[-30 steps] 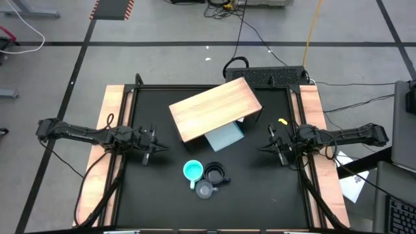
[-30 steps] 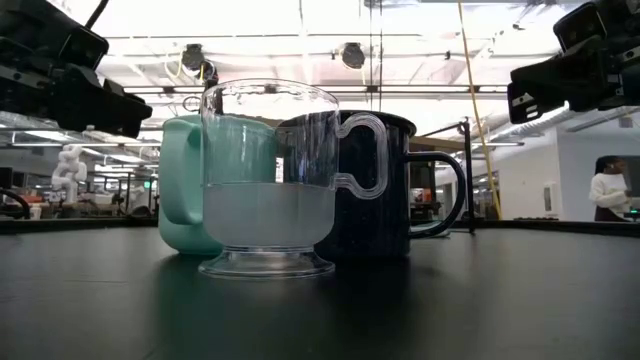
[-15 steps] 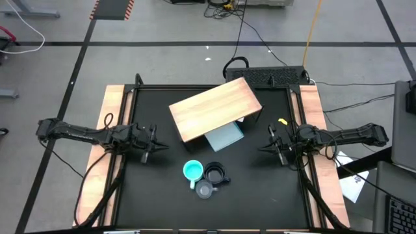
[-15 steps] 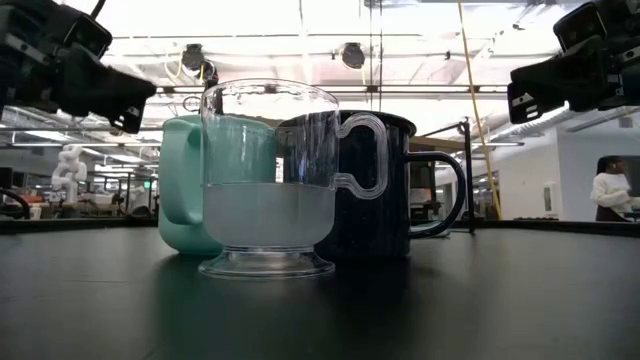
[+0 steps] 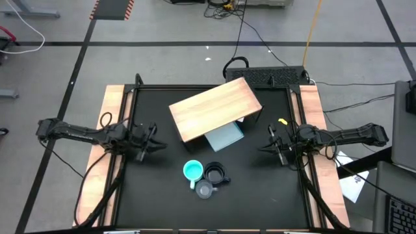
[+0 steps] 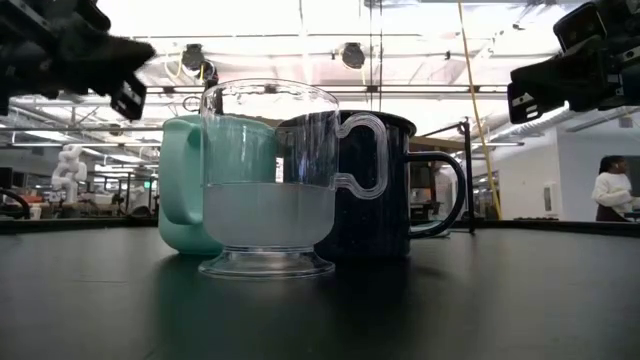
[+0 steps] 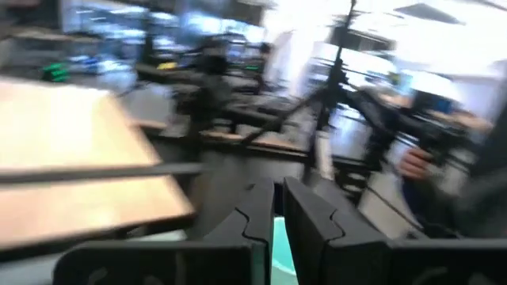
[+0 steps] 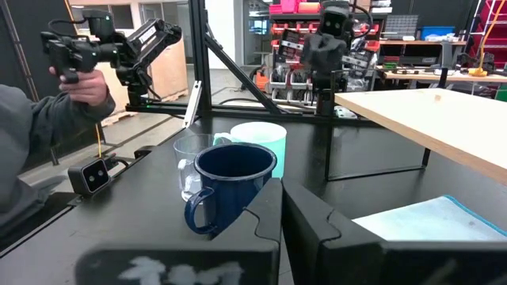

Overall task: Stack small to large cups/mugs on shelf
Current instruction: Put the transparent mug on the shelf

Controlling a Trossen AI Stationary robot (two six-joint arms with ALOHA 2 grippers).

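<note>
Only the left gripper is shifting, rising and swinging slightly since a second ago, while the cups and the right arm are holding their places. Its two fingers are sitting close together with just a slim gap between them and nothing held, as its wrist view shows in a blurred sweep.

Ahead of that gripper and a little toward the table's near edge, the three cups are standing bunched on the black table: the turquoise mug, the dark mug just beside it, and the clear glass cup in front of both. None is nested in another and none is on the shelf.

The wooden shelf is standing bare beyond the grippers at the far middle of the table, with a pale blue sheet lying at its foot.

The right gripper is waiting on the opposite side, fingers nearly together and empty, the dark mug nearest in front of it.

By the look of things, the job is hardly beginning: every cup is waiting to be picked up, stacked and carried to the shelf.
</note>
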